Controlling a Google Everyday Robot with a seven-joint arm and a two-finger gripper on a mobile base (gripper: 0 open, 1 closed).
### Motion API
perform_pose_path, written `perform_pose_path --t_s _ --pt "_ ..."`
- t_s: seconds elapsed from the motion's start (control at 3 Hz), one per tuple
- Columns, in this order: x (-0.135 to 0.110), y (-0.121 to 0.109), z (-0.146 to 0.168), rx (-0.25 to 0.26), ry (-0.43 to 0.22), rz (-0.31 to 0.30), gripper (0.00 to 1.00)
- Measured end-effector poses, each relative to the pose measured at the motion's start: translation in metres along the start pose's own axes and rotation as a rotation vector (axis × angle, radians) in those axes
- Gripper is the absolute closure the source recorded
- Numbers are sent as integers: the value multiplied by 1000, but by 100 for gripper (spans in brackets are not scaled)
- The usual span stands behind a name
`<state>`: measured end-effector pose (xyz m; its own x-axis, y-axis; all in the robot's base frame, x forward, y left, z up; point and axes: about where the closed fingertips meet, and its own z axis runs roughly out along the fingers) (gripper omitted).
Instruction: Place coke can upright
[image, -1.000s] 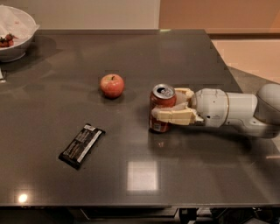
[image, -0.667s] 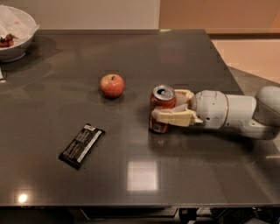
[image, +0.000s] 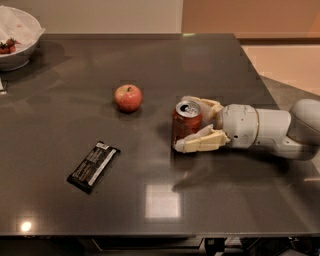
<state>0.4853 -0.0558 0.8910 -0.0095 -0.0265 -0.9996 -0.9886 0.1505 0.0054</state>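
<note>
Coke can (image: 183, 131) sits right of table (image: 150, 215) centre, standing on its base w/ the silver top and pull-tab facing up, maybe leaning a hair.

Camera view: the gripper (image: 186, 124) comes in from the right, arm low and roughly level w/ the tabletop. Its fingers (image: 200, 142) are open around the can, one in front and one behind.

Change vs. a sec ago: the gripper has opened. Can is in the same spot and same pose, and the gripper no longer clamps it. At most the can looks a touch lower, tho I can't be sure.

Meaning for the task: can looks upright already, so the placing seems abt done. What's left, prob, is backing off w/o knocking it over.

Writing: can't read the can's logo from this side, only red w/ a paler patch. The dark snack bar (image: 93, 166) at front left has white print, not legible. The apple (image: 128, 97) to the can's left and the bowl (image: 17, 55) at the far-left corner carry no text.
</note>
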Motion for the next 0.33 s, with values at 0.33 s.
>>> perform_pose_path --t_s 0.33 --pt "0 0 0 0 0 0 0"
